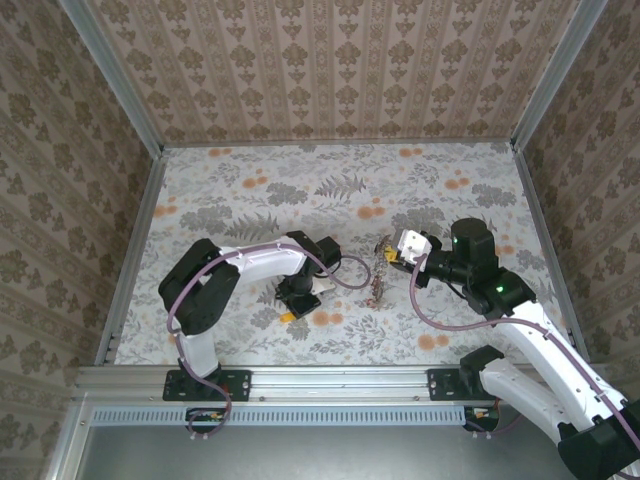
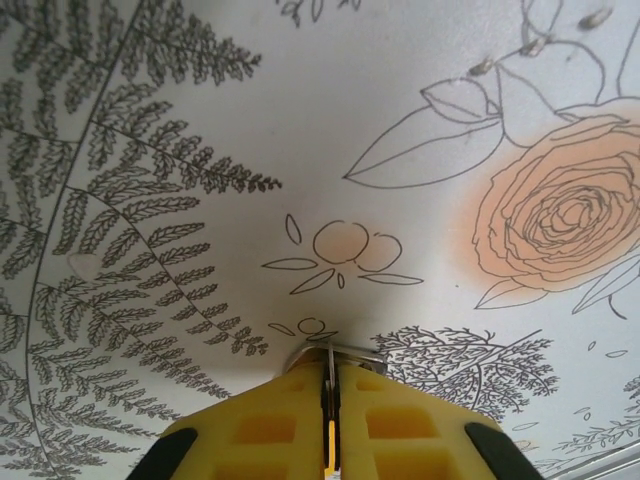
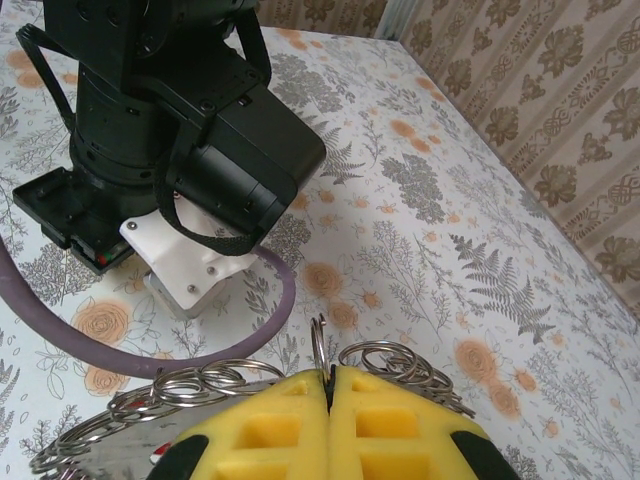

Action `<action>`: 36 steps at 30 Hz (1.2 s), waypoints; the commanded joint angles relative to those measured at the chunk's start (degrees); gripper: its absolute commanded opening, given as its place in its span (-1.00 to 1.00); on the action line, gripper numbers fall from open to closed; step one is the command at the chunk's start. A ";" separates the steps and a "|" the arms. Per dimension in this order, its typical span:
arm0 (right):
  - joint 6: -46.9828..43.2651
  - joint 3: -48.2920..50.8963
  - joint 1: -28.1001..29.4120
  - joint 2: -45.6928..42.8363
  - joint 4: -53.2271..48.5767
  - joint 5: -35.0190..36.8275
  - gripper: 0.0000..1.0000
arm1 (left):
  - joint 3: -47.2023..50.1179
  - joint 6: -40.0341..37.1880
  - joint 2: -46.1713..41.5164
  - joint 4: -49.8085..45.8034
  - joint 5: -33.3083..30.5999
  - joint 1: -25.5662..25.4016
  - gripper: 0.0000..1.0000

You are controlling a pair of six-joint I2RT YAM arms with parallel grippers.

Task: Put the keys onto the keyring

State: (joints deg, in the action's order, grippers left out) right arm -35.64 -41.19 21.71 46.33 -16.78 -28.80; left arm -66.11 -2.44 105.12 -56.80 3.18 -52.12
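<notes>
My left gripper [image 2: 329,372] points down at the table with its yellow fingers [image 2: 250,420] shut on a small grey-metal key [image 2: 333,355]. The key's edge sticks out at the fingertips, touching or just above the cloth, and a yellow strip shows in the slit behind it. In the top view this gripper [image 1: 291,312] sits left of centre. My right gripper [image 3: 328,378] is shut on the keyring [image 3: 318,345], a thin ring standing edge-on between the pads. Several small split rings [image 3: 205,380] fan out on both sides. The bundle [image 1: 380,272] hangs by the right gripper [image 1: 392,250].
The left arm's black wrist and white mount [image 3: 190,270] stand close in front of the right gripper, with a purple cable [image 3: 270,320] looping on the floral cloth [image 1: 330,190]. Patterned walls [image 1: 330,60] and metal rails enclose the table on three sides.
</notes>
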 commanded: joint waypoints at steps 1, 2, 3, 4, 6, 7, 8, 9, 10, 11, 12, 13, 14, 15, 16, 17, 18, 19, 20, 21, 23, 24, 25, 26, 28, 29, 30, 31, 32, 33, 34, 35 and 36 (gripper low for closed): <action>-0.05 -1.17 0.26 -1.41 1.31 -0.13 -1.00 | -1.11 -1.75 -1.80 -0.28 0.63 -0.39 -0.89; -0.05 -1.17 0.26 -1.38 1.36 -0.13 -1.00 | -1.06 -2.07 -1.98 -0.25 0.77 -0.36 -0.96; 0.00 -1.17 0.32 -1.37 1.34 -0.26 -1.00 | -1.23 -2.50 -2.17 -0.25 0.96 -0.27 -1.00; -0.01 -1.09 0.26 -1.33 1.33 -0.34 -1.00 | -1.29 -3.00 -2.56 -0.38 1.15 -0.28 -1.00; -0.20 -1.00 0.33 -1.12 1.07 -0.92 -1.00 | -1.22 -3.96 -3.99 -0.45 1.14 0.04 -1.00; -0.65 -1.00 0.41 -0.82 0.69 -1.52 -1.00 | -1.28 -4.84 -5.00 -0.74 1.38 0.52 -1.00; -1.02 -1.15 0.76 -0.42 0.29 -2.30 -1.00 | -1.44 -5.50 -6.07 -1.04 1.74 0.96 -1.00; -1.55 -1.45 1.29 0.34 -0.50 -3.12 -1.00 | -1.76 -6.37 -7.45 -1.31 2.32 1.70 -1.00; -2.20 -1.76 1.93 1.16 -1.28 -3.81 -1.00 | -2.11 -7.28 -8.99 -1.54 3.45 2.50 -1.00; -2.69 -1.94 2.61 1.83 -1.78 -4.41 -1.00 | -2.42 -8.18 -10.46 -1.50 4.43 3.35 -1.00; -3.09 -2.05 3.25 2.60 -2.09 -4.93 -1.00 | -2.52 -9.22 -12.45 -1.10 5.63 4.25 -1.00; -3.12 -2.05 3.71 3.11 -1.96 -5.59 -1.00 | -2.25 -10.60 -14.71 -0.21 6.56 4.94 -1.00; -3.00 -1.82 3.99 3.52 -1.52 -6.51 -1.00 | -1.85 -12.11 -16.73 0.72 6.88 5.14 -1.00; -2.70 -1.43 4.20 3.72 -0.62 -7.84 -1.00 | -1.15 -14.35 -18.91 1.77 6.73 5.09 -1.00; -2.24 -0.89 4.45 3.77 0.45 -8.81 -1.00 | -0.47 -16.90 -21.23 2.57 7.00 4.90 -1.00; -1.70 -0.38 4.71 3.83 1.53 -9.39 -1.00 | 0.26 -18.82 -22.94 3.23 7.69 4.88 -1.00; -1.38 -0.06 5.12 4.07 2.19 -9.93 -1.00 | 1.00 -20.53 -24.87 4.24 8.31 4.91 -1.00; -1.28 0.06 5.55 4.51 2.33 -10.22 -1.00 | 1.87 -22.07 -26.56 5.63 8.92 5.02 -1.00; -1.28 -0.10 5.93 4.94 2.29 -10.40 -1.00 | 2.83 -23.41 -27.96 7.07 9.77 5.01 -1.00; -1.38 -0.29 6.51 5.51 2.06 -10.56 -1.00 | 3.84 -24.55 -29.50 8.85 10.78 5.06 -1.00; -1.45 -0.75 7.52 6.37 2.06 -10.58 -1.00 | 5.67 -26.19 -32.15 12.63 12.75 5.01 -1.00; -1.50 -0.95 8.09 6.88 2.10 -10.58 -1.00 | 6.63 -26.55 -33.40 14.67 13.79 5.05 -1.00; -1.67 -1.27 8.64 7.38 2.14 -10.58 -1.00 | 7.59 -26.72 -34.65 16.80 14.59 5.06 -1.00; -1.84 -1.39 9.15 7.73 2.18 -10.58 -1.00 | 8.38 -26.84 -35.51 18.55 15.23 5.15 -1.00; -2.15 -1.78 10.32 8.66 2.34 -10.83 -1.00 | 9.96 -28.97 -37.65 21.46 17.71 5.23 -1.00; -2.18 -1.92 10.74 9.16 2.49 -11.14 -1.00 | 10.58 -30.32 -38.50 22.44 19.26 5.19 -1.00; -2.18 -2.08 11.31 9.75 2.62 -11.45 -1.00 | 11.39 -31.27 -39.48 23.83 20.59 5.20 -1.00; -2.08 -2.29 11.77 10.28 2.78 -11.70 -1.00 | 11.95 -31.91 -40.18 25.13 21.45 5.33 -1.00; -1.98 -2.39 12.30 10.95 3.14 -12.04 -1.00 | 12.43 -32.49 -40.98 26.47 22.48 5.51 -1.00; -1.77 -2.57 12.85 11.56 3.41 -12.37 -1.00 | 12.83 -33.37 -41.43 27.45 23.62 5.59 -1.00; -1.64 -2.79 13.19 12.09 3.71 -12.70 -1.00 | 13.03 -34.58 -41.78 27.94 24.55 5.62 -1.00; -1.39 -2.98 13.58 12.58 3.98 -13.06 -1.00 | 13.11 -35.69 -41.84 28.25 25.29 5.66 -1.00; -1.07 -3.15 13.86 13.02 4.39 -13.34 -1.00 | 13.26 -36.42 -41.84 28.67 25.59 5.63 -1.00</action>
State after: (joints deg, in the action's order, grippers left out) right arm -37.30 -41.45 34.68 58.70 -16.34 -38.35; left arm -53.63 -33.82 64.16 -32.47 23.70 -46.83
